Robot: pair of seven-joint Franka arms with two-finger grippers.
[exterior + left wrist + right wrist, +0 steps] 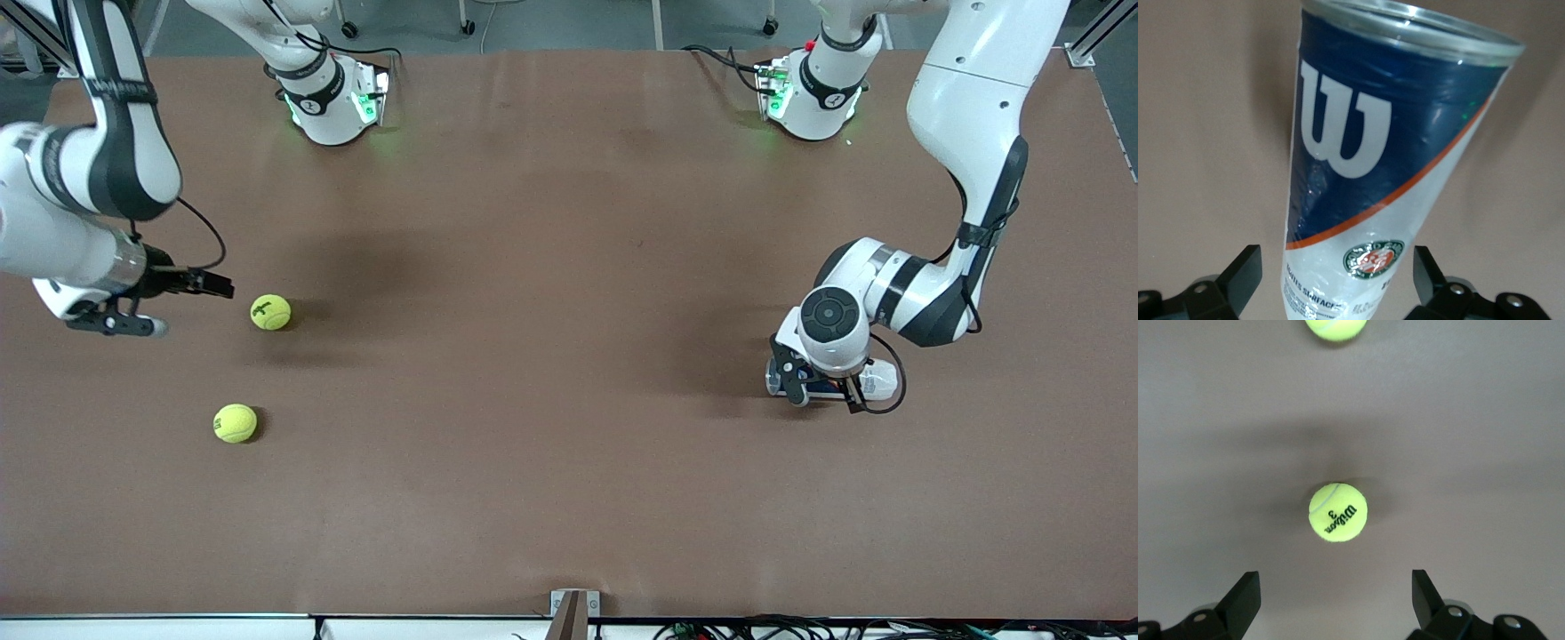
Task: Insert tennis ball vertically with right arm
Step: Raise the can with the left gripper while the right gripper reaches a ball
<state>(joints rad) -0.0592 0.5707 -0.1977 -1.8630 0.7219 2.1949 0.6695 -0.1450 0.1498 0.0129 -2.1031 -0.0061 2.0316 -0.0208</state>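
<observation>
Two yellow tennis balls lie toward the right arm's end of the table. The ball with black print (pixel 270 312) (pixel 1337 512) is farther from the front camera than the other ball (pixel 236 423) (pixel 1335 327). My right gripper (pixel 171 304) (pixel 1336 593) hangs open over the table beside the printed ball, holding nothing. A clear tennis ball can (pixel 1385 167) with a blue Wilson label lies between the open fingers of my left gripper (pixel 822 396) (pixel 1336 270); a gap shows on each side. The left hand hides part of the can in the front view.
Brown table surface (pixel 551 356) spreads between the two arms. The arm bases (pixel 333 102) (pixel 813 93) stand along the edge farthest from the front camera. A small bracket (pixel 573 609) sits at the nearest edge.
</observation>
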